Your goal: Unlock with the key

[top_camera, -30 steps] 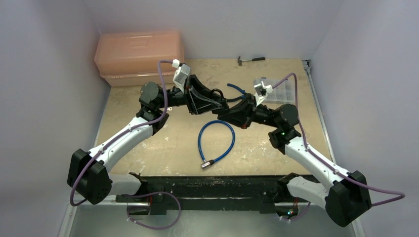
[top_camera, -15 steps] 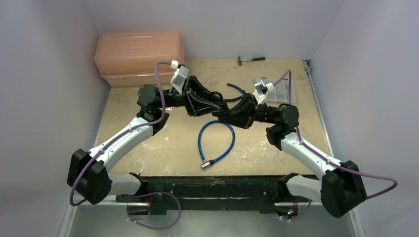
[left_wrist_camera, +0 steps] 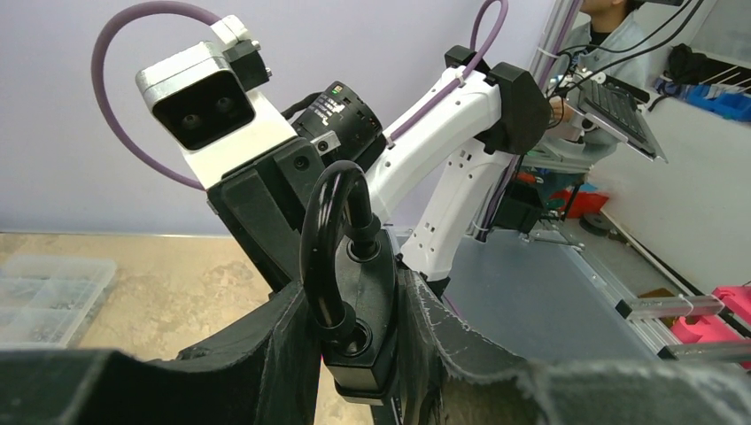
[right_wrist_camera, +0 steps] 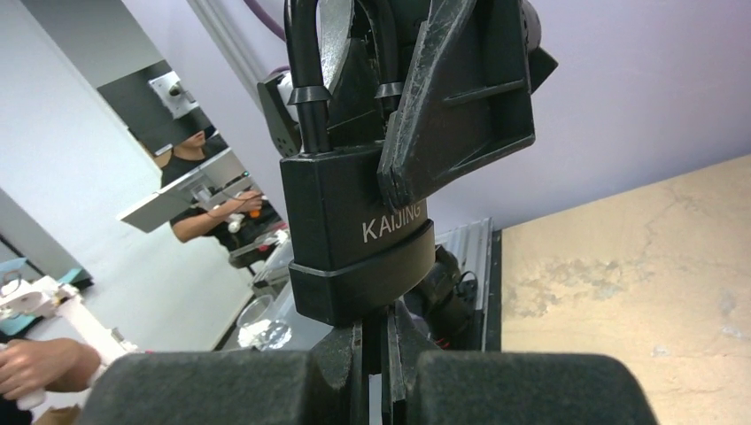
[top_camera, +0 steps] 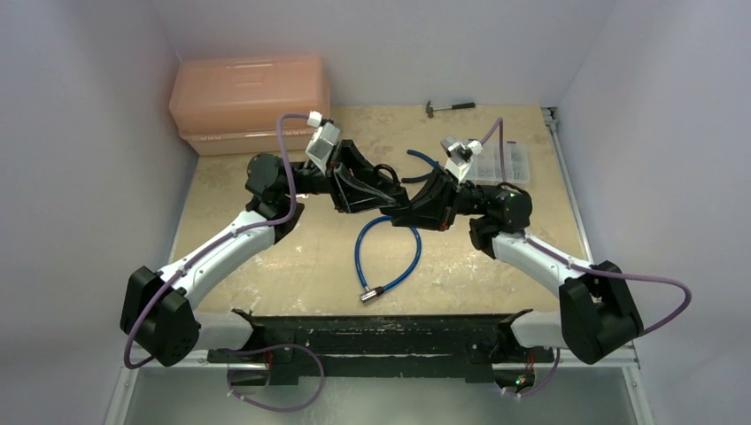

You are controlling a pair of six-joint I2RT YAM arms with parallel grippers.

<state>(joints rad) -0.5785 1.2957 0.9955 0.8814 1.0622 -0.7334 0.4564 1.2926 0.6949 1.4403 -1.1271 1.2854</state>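
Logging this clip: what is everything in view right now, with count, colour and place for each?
padlock: one, black, raised above the table, clamped in the left gripper
key: none clearly visible; perhaps hidden in the right gripper
cable: one, blue with a metal end, looped mid-table
toolbox: one, orange, far left corner
hammer: one, dark, far edge
organiser box: one, clear, far right
table: one, beige
left gripper: black, shut on the padlock
right gripper: black, shut, just beneath the padlock

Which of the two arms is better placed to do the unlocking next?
Probably right: the right gripper, shut, sits just beneath the padlock, while the left gripper clamps its body.
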